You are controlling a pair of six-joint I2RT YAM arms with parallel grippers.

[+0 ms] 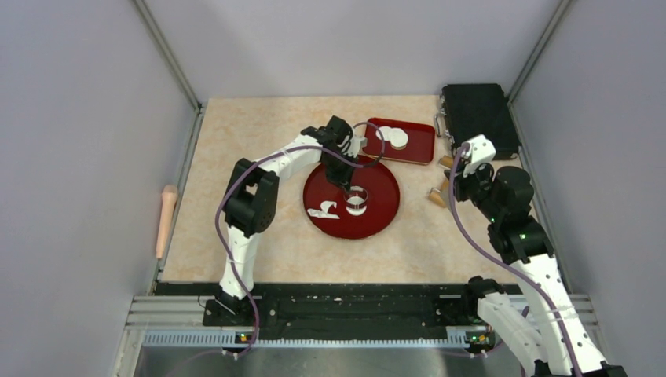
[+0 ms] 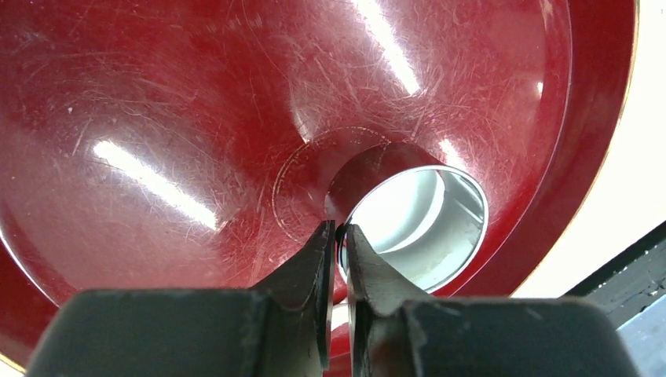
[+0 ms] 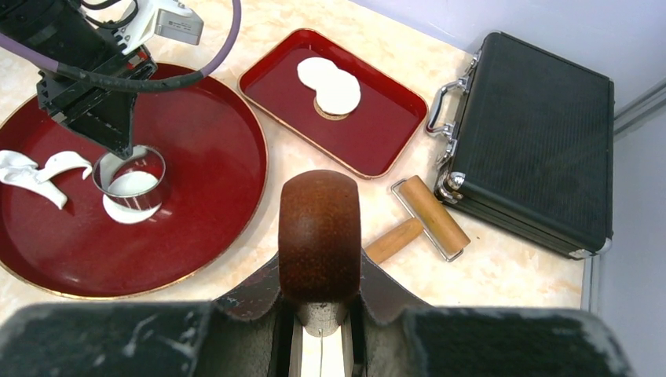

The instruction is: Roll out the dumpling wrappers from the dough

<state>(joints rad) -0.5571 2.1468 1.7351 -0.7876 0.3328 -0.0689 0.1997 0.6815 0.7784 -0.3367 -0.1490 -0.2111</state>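
A small metal ring [image 1: 357,198] stands on the round red plate [image 1: 377,224]. A round white dough disc [image 3: 129,192] lies inside and under the ring. My left gripper [image 1: 346,182] is shut on the ring's wall [image 2: 339,236], one finger inside and one outside. Ragged white dough scraps [image 1: 323,210] lie left of the ring on the plate and also show in the right wrist view [image 3: 39,173]. Round white dumpling wrappers [image 1: 393,137] lie overlapped in the rectangular red tray [image 1: 416,151]. My right gripper [image 3: 318,267] is shut on a brown wooden tool handle [image 3: 318,228], held above the table right of the plate.
A small wooden-handled roller [image 3: 424,216] lies on the table between the tray and a black case [image 1: 479,118] at the back right. A pale rolling pin [image 1: 165,220] lies along the table's left edge. Grey walls close in three sides.
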